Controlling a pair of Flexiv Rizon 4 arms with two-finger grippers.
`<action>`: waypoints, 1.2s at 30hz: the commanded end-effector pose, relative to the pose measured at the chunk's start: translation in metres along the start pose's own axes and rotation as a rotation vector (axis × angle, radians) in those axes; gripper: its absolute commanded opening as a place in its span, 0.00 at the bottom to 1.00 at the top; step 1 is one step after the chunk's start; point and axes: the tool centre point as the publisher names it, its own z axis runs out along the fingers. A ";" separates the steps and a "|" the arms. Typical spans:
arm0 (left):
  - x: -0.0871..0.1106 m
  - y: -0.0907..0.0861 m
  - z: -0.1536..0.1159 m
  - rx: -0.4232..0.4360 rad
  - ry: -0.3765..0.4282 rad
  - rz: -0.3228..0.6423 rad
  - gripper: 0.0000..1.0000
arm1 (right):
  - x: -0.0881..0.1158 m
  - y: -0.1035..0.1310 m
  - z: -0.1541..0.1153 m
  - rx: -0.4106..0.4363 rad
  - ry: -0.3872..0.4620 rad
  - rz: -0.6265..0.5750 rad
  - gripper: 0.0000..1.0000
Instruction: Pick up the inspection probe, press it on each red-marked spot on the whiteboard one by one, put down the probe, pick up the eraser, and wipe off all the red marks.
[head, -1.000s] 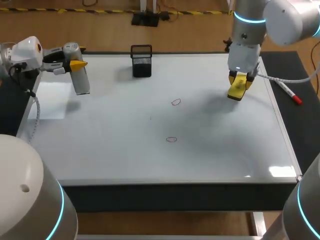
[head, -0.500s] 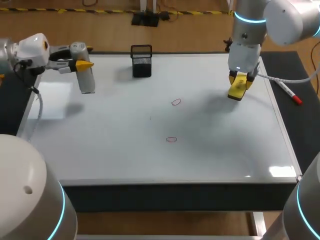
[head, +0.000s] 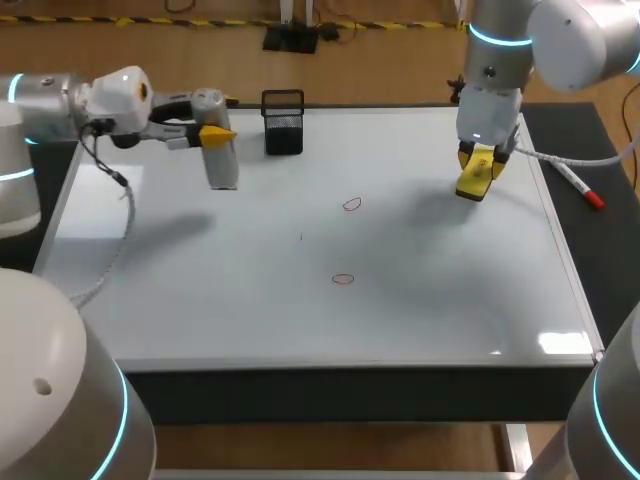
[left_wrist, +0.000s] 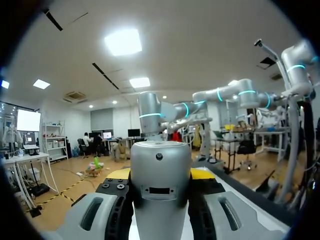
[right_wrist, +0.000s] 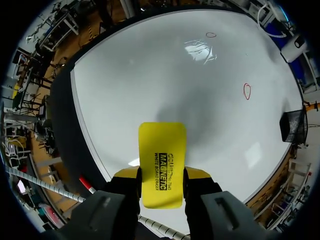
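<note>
Over the whiteboard's far left, my left gripper is shut on the grey cylindrical probe, which hangs down clear of the surface. In the left wrist view the silver probe fills the gap between the fingers of the gripper. Two small red rings are drawn on the board, one near the middle and one closer to the front; both red rings also show ahead of the right gripper. My right gripper is shut on the yellow eraser above the far right.
A black mesh holder stands at the board's far edge, just right of the probe. A red-capped marker lies on the dark strip beyond the board's right edge.
My left arm has carried the probe to the right, from the board's far left corner toward the mesh holder. The right arm and eraser have stayed put.
</note>
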 end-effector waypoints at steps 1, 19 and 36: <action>-0.008 0.010 0.027 0.012 0.005 -0.020 0.00 | 0.000 -0.001 -0.001 0.002 0.002 -0.002 0.00; -0.016 0.037 0.121 0.027 -0.045 -0.039 0.00 | 0.000 -0.001 -0.001 0.002 0.002 -0.002 0.00; -0.024 0.057 0.183 0.028 -0.036 -0.028 0.00 | 0.000 -0.001 -0.001 0.002 0.002 -0.002 0.00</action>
